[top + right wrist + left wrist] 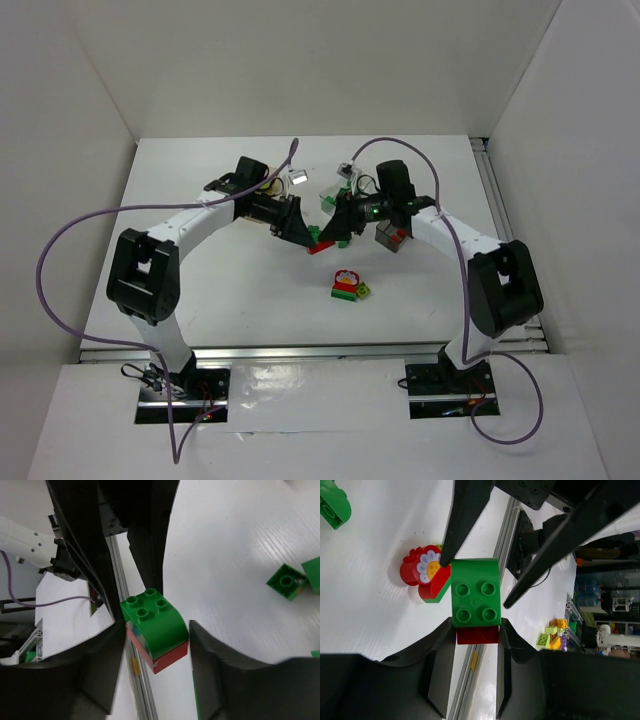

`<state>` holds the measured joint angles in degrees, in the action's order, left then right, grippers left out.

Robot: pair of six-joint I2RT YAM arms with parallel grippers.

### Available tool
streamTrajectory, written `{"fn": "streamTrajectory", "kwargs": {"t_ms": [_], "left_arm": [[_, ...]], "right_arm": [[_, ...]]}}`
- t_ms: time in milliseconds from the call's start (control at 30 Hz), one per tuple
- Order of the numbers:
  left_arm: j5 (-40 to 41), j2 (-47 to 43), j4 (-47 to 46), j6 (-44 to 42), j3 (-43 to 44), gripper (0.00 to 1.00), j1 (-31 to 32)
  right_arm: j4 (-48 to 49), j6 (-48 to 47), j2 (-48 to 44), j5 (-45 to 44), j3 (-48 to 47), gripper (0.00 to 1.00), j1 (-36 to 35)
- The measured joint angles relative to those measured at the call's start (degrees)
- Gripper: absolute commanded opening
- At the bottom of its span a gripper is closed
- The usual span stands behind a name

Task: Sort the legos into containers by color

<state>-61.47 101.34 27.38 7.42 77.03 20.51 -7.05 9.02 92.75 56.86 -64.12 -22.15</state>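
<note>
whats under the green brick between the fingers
A red brick is stuck to the underside of the green brick, pinched between the left gripper's fingers. Its studs are covered by the green brick, and the fingers hide its sides.

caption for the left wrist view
Left gripper clamps a red plastic brick capped by a green four-stud brick, flanked by the right gripper; red flower brick behind.

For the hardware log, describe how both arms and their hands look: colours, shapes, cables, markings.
The left arm and right arm share one look: white links between bulky black joint housings, with a loose purple cable running along each. The left hand and right hand are black, each with two broad tapering fingers. A small green light glows near the right wrist. No lettering is readable.
</note>
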Motion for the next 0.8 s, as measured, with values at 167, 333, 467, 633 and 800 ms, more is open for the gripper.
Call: {"fn": "streamTrajectory", "kwargs": {"t_ms": [167, 333, 467, 633, 800], "left_arm": [[-1.09, -0.09, 2.01, -1.31, 0.26, 0.0, 0.04], [-1.6, -0.5, 3.72, -2.58, 0.52, 0.0, -0.09], [-0.79, -0.94, 5.31, -3.13, 1.05, 0.0, -0.07], [0.09, -0.94, 5.6, -4.26, 1.6, 0.0, -0.04], [-0.07, -0.92, 4.26, -4.09, 3.28, 0.0, 0.28]], "right_arm": [[5.49, 3.23, 0.52, 4.39, 2.03, 0.43, 0.37], [7.19, 4.35, 0.94, 6.6, 2.36, 0.25, 0.5], [9.01, 5.77, 0.96, 7.13, 3.08, 0.13, 0.55], [11.13, 9.2, -1.68, 2.38, 5.62, 0.05, 0.55], [12.46, 14.1, -8.83, -5.73, 9.51, 0.04, 1.05]]}}
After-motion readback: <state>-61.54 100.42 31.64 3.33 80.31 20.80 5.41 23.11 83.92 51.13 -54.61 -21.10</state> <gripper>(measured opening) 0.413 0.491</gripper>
